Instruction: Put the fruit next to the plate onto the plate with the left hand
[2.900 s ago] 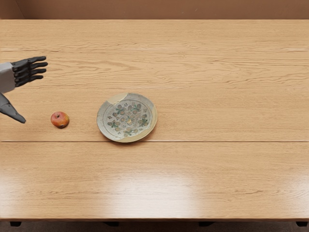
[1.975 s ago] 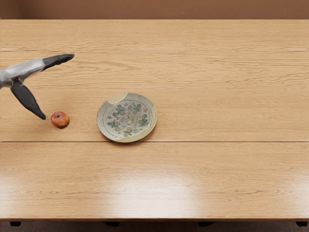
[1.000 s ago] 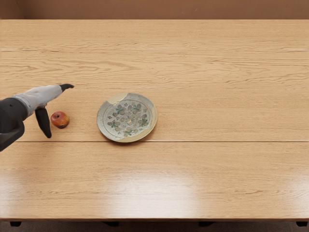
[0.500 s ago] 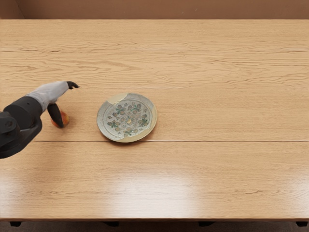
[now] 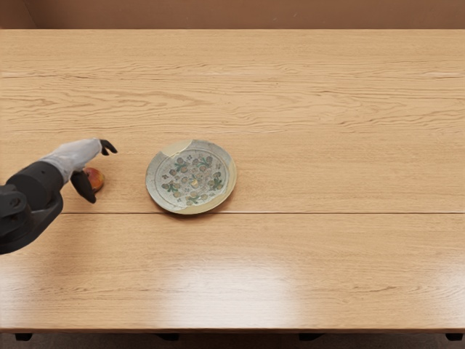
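Left hand [image 5: 86,166], fingers parted and gripping nothing, arches over the fruit [image 5: 95,179] lying on the table [image 5: 312,109] at the plate's [image 5: 152,179] 9 o'clock; thumb and fingers should close on opposite sides before lifting toward 3 o'clock.

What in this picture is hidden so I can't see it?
- Head view: part of the fruit, covered by the left robot hand.
- Head view: whether it grips the fruit; the hand blocks the contact.
- Head view: the left arm higher up, cut off by the left edge.
- The right arm: outside the picture.
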Robot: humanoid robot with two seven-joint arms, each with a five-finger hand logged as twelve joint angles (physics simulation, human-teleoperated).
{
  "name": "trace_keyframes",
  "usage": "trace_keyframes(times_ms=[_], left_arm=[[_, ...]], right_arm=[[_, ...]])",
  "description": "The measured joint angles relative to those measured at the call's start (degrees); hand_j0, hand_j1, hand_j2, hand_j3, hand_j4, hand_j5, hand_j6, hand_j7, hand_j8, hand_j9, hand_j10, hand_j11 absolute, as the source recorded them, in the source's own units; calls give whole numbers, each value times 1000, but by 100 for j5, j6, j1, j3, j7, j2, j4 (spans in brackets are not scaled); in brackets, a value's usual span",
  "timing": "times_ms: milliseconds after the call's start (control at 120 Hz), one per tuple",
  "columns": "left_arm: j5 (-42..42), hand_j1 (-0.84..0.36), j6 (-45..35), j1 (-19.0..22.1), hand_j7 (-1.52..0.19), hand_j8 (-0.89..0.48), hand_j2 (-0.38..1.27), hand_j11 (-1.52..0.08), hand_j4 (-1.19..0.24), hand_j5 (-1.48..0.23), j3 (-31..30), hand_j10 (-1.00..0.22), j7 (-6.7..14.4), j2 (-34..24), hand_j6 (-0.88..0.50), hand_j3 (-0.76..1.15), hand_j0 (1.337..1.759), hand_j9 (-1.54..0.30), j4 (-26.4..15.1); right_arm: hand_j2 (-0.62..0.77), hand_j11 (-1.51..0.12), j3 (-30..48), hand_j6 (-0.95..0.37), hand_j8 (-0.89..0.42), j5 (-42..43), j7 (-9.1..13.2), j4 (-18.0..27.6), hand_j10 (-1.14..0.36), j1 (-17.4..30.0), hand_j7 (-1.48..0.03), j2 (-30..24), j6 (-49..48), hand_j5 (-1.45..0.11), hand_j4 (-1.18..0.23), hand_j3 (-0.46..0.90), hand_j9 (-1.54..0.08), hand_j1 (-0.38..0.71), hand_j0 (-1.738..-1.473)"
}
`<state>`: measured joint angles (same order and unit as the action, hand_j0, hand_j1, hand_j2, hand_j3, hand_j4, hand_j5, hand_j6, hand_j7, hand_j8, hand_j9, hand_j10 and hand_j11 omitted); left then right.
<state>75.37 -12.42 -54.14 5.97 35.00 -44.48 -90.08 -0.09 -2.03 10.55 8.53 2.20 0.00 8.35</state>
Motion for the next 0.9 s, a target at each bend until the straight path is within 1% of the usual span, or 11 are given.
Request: trace_keyframes(times_ms=[175,425,900], left_arm=[[-1,-76,6,59,-466,-365,77,-465,-363,-466,0,-363,0,-34,-365,0,1658,-465,-22],[6,-144,9,80,-540,-420,89,-539,-419,-540,0,-419,0,-61,-420,0,1658,-539,-23],[10,-228,9,156,-628,-474,104,-631,-492,-629,0,-490,0,-47,-492,0,1658,-631,112]], right_arm=[[0,0,0,-1,0,-1,0,0,0,0,0,0,0,0,0,0,0,-349,-1658],[0,0,0,-1,0,0,0,0,0,0,0,0,0,0,0,0,0,-349,-1658],[0,0,0,-1,0,-1,0,0,0,0,0,0,0,0,0,0,0,-349,-1658]])
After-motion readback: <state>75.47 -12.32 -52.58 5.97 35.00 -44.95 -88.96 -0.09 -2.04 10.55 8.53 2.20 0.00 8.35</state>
